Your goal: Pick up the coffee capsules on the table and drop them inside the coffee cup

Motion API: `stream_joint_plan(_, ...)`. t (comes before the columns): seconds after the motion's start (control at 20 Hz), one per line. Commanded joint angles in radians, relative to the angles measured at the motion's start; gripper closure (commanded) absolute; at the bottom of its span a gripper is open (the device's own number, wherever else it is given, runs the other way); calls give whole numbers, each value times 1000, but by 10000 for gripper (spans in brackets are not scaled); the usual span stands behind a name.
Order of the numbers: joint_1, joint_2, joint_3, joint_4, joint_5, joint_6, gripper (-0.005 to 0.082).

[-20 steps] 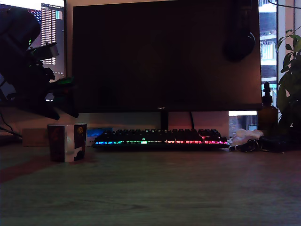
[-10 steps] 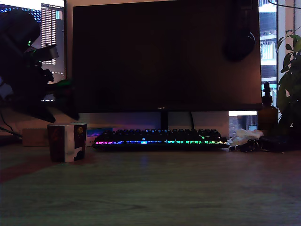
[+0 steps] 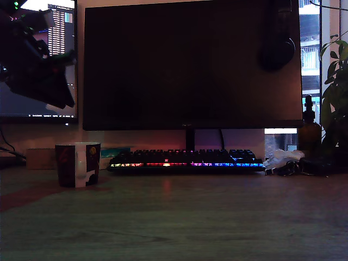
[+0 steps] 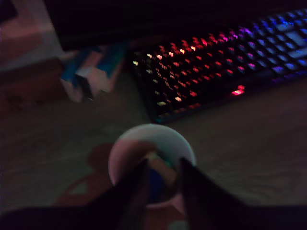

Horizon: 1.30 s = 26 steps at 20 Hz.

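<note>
The coffee cup (image 3: 78, 164) stands on the wooden table at the exterior view's left, dark with white patches and a printed picture. My gripper (image 3: 64, 98) hangs well above it, slightly toward that view's left. In the wrist view I look down into the cup's white inside (image 4: 152, 163) between my two dark fingers (image 4: 134, 189). A blue coffee capsule (image 4: 156, 184) and a cream-beige one (image 4: 162, 162) appear to lie inside the cup, blurred. The fingers stand apart with nothing gripped between them.
A lit keyboard (image 3: 185, 159) lies behind the cup under a large dark monitor (image 3: 190, 65). A blue and white box (image 4: 91, 72) sits beside the keyboard. A brown bottle (image 3: 309, 130), crumpled wrappers (image 3: 283, 160) and a plant (image 3: 336, 92) fill the exterior view's right.
My gripper has risen from just above the cup's rim to well above it, shifting slightly toward the exterior view's left. The cup has not moved.
</note>
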Motion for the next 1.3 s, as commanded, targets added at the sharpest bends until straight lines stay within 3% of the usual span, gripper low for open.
stream_joint_plan(0.0, 14, -59, -23, 9, 36, -3, 791)
stream_joint_plan(0.1, 23, -109, -59, 23, 55, -14, 791)
stream_joint_plan(0.85, 77, -549, -444, 146, 52, -109, 791)
stream_joint_plan(0.9, 81, -593, -474, 160, 51, -132, 791)
stream_joint_plan(1.25, 88, -949, -626, 137, -18, -183, 791)
